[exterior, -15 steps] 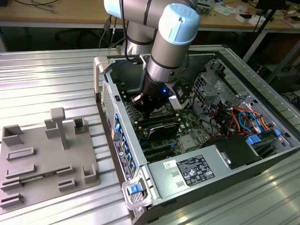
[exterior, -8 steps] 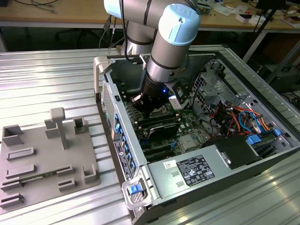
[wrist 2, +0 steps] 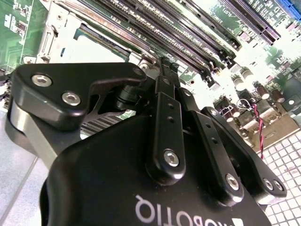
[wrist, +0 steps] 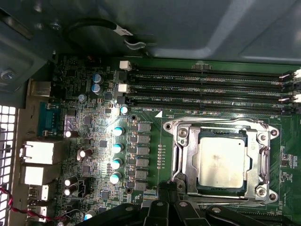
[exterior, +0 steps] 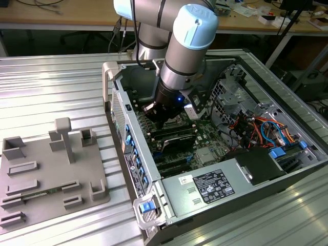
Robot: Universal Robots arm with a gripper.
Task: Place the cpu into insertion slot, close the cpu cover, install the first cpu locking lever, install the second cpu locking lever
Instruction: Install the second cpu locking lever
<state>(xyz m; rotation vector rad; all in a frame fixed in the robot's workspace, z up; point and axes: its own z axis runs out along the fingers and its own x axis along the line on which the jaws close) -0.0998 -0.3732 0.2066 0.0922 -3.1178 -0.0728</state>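
Exterior view, going from its left to its right: a grey fixture tray with moulded pockets is lying on the ribbed aluminium table. Beside it, an open computer case is lying on its side, motherboard facing up. The robot arm is reaching down into the case, with the gripper sitting low over the board near the black memory slots. Farther toward that view's right, a bundle of orange and blue cables is running past the drive bays, and a power supply with a label is sitting at the near edge.

Second wrist view: the gripper is showing its black linkages drawn together, fingertips closed to a narrow point with nothing visible between them, hovering just above the board beside the memory slots.

First wrist view: the cpu is sitting flat inside the insertion slot, silver top facing up. The cpu cover is lying down around it, framing the chip through its window. The gripper is just beside the socket's edge, near the row of teal-capped capacitors. Whether the locking levers are engaged I cannot tell.
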